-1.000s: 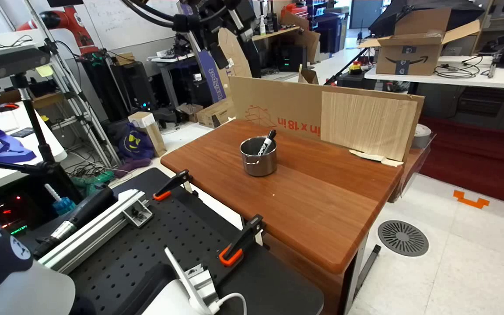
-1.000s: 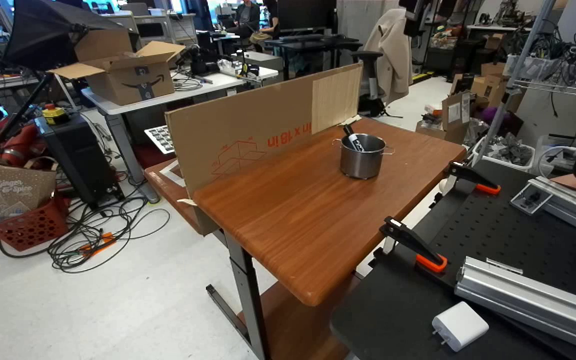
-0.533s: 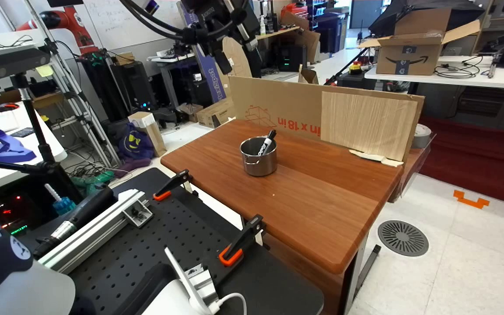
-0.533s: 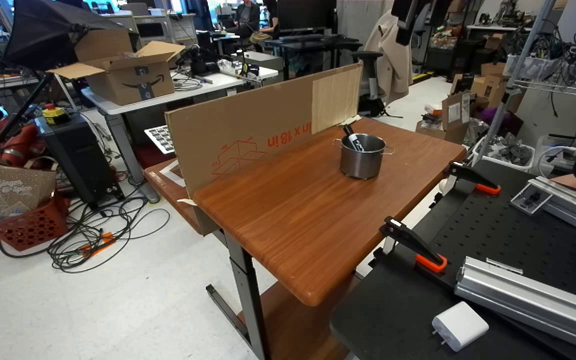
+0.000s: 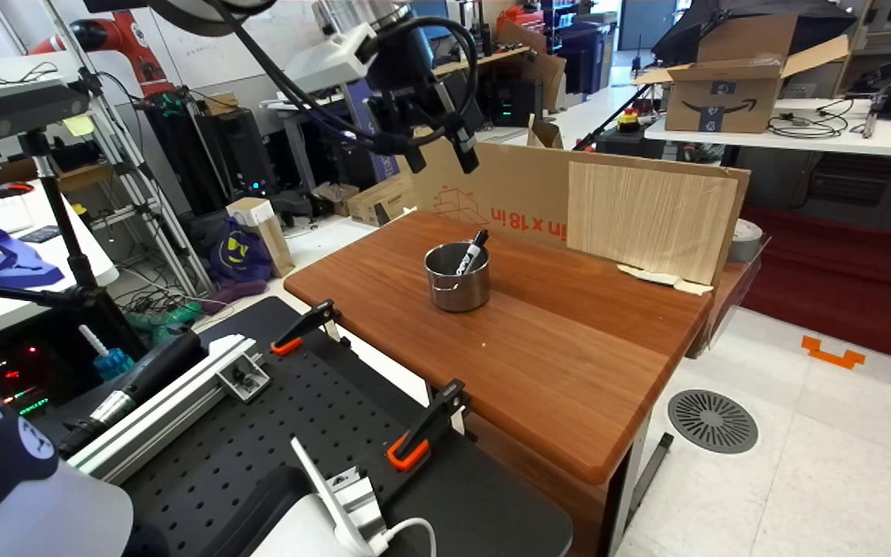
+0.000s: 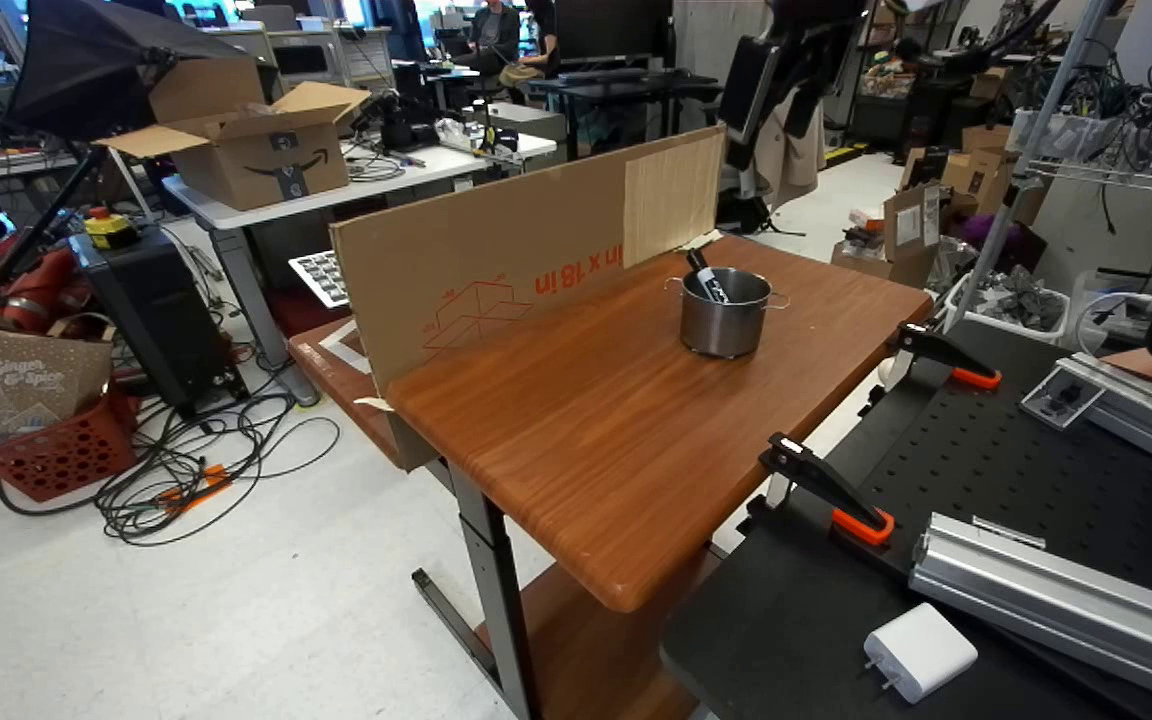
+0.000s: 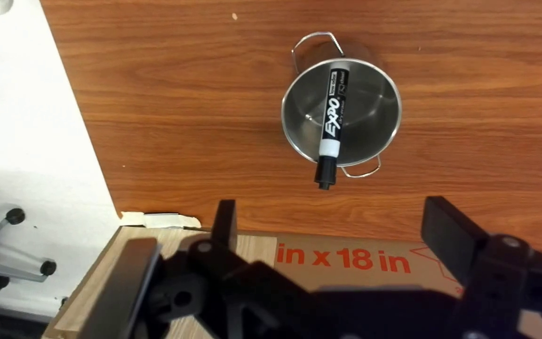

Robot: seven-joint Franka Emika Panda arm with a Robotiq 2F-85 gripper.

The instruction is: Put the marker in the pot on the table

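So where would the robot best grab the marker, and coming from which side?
Probably by its black cap, from above: the marker leans in the pot with that end sticking out, the rest down inside, so the open gripper could likely close across the cap.

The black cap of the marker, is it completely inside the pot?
No, in the wrist view the black cap of the marker sticks out of the pot.
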